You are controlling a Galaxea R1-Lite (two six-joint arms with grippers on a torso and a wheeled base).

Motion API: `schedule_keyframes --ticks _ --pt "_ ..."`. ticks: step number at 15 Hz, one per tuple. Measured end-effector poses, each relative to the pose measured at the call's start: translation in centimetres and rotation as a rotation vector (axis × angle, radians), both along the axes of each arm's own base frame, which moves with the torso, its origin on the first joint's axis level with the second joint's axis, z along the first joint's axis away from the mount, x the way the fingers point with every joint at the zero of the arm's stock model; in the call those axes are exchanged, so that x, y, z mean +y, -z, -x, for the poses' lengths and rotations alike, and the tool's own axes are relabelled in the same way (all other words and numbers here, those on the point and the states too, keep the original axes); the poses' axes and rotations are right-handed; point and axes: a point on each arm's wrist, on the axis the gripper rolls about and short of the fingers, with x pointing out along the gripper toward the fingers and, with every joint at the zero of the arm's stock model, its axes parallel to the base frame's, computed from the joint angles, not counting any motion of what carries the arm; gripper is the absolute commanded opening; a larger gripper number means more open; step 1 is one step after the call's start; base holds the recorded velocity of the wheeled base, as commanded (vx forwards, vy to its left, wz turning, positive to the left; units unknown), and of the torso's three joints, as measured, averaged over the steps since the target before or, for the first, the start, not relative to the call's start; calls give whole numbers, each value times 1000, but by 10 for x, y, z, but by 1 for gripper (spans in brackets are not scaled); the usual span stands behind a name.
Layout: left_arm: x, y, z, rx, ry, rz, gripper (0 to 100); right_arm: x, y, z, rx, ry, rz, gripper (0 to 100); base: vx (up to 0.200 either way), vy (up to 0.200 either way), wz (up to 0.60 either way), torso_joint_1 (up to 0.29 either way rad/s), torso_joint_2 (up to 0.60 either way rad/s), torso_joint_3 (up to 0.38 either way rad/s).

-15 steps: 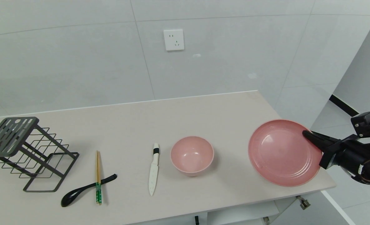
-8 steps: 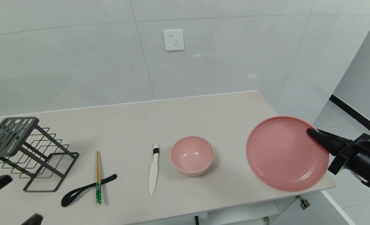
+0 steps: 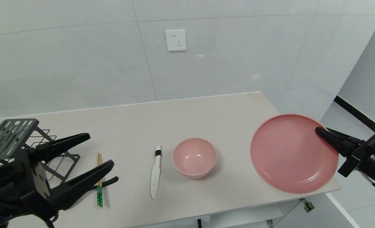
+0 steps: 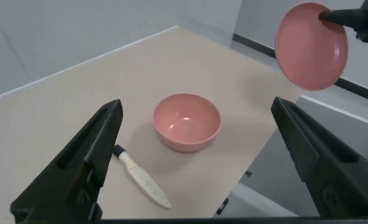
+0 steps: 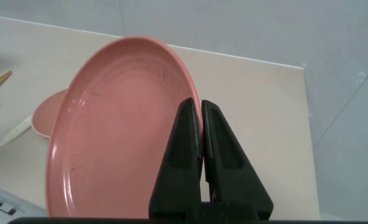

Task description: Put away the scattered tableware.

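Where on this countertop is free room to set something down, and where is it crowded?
Bare: the back strip of the countertop between the wall and the pink bowl, and the patch between bowl and the raised pink plate. Crowded: front left, where wire rack, chopsticks and the open left gripper are close together.

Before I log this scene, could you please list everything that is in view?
counter: one, beige, against the tiled wall
socket: one, white, on the wall above the counter
rack: one, black wire, counter's left end
chopsticks: one pair, wooden with green ends, right of the rack
spoon: one, black, by the chopsticks, mostly hidden behind the left gripper
knife: one, white with a black band, left of the bowl
bowl: one, pink, mid-counter
plate: one, pink, tilted, counter's right end
left gripper: black, open, over the rack and chopsticks
right gripper: black, shut on the plate's rim
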Motion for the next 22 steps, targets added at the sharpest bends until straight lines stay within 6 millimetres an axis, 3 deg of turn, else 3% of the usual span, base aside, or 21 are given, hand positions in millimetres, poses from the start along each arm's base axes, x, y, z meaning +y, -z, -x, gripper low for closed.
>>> schedule_keyframes --ticks 6,10,14,18,22 --pt "-19 9 -50 28 125 -101 100 -1 -5 4 -24 2 -5 0 0 0 0 0 0 0" --pt "-49 14 -87 66 204 -117 100 -2 -6 4 -30 6 -5 0 0 0 0 0 0 0" --pt "-64 24 -127 137 -3 -74 100 -2 -5 4 -25 6 -4 0 0 0 0 0 0 0" --pt "-70 33 -153 211 -189 -28 100 -2 0 4 -3 7 1 0 0 0 0 0 0 0" --pt "-84 72 -156 377 -179 -113 100 -2 -1 3 -8 9 3 0 0 0 0 0 0 0"
